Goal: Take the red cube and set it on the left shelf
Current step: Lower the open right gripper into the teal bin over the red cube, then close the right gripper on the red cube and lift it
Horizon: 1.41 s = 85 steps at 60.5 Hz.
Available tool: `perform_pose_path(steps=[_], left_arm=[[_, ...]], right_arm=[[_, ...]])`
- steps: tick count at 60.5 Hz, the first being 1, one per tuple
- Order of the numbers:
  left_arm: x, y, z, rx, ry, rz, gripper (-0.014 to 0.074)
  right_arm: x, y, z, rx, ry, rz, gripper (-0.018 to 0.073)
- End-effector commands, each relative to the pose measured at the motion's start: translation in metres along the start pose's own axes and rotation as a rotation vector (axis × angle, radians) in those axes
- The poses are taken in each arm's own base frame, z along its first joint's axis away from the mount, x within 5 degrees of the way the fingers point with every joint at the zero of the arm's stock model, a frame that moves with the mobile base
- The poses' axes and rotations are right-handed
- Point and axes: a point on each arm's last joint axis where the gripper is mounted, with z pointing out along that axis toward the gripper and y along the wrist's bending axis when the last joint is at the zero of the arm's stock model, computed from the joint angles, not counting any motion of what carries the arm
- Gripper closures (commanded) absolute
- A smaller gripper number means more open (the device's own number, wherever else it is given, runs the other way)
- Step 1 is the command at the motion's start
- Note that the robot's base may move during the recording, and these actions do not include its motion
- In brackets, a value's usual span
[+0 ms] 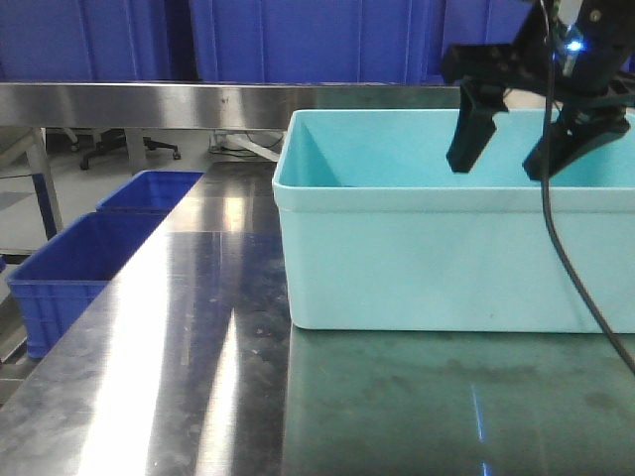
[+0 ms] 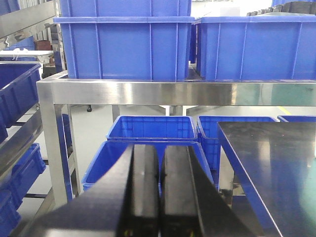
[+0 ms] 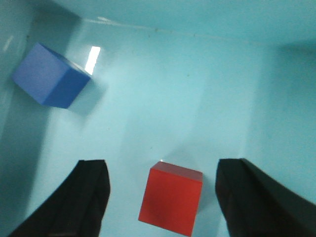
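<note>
The red cube [image 3: 171, 197] lies on the floor of the light teal bin [image 1: 417, 268], seen only in the right wrist view, between my right gripper's two open fingers with a gap on each side. My right gripper [image 1: 508, 162] hangs over the bin's right part, fingertips below rim height, open and empty; it also shows in the right wrist view [image 3: 163, 170]. My left gripper [image 2: 160, 150] is shut and empty, pointing past the table's left edge toward the steel shelf [image 2: 148, 92]. The cube is hidden by the bin wall in the front view.
A blue cube [image 3: 50, 76] lies in the bin's far left corner. Blue crates [image 1: 89, 248] stand on the floor left of the steel table [image 1: 179, 327]. More blue crates [image 2: 126, 42] sit on top of the steel shelf. A black cable [image 1: 571, 268] hangs from my right arm.
</note>
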Motion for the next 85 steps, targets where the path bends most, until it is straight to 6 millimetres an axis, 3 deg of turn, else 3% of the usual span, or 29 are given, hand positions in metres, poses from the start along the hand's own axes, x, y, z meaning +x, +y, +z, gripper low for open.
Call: perform_pose_path(steps=[1, 85], left_arm=[[0.000, 0.000, -0.001, 0.002, -0.073, 0.000, 0.0495], [0.000, 0.000, -0.001, 0.002, -0.073, 0.000, 0.0495]], right_arm=[[-0.012, 0.005, -0.014, -0.018, -0.066, -0.008, -0.0006], [-0.003, 0.000, 0.020, 0.001, 0.054, 0.002, -0.0006]])
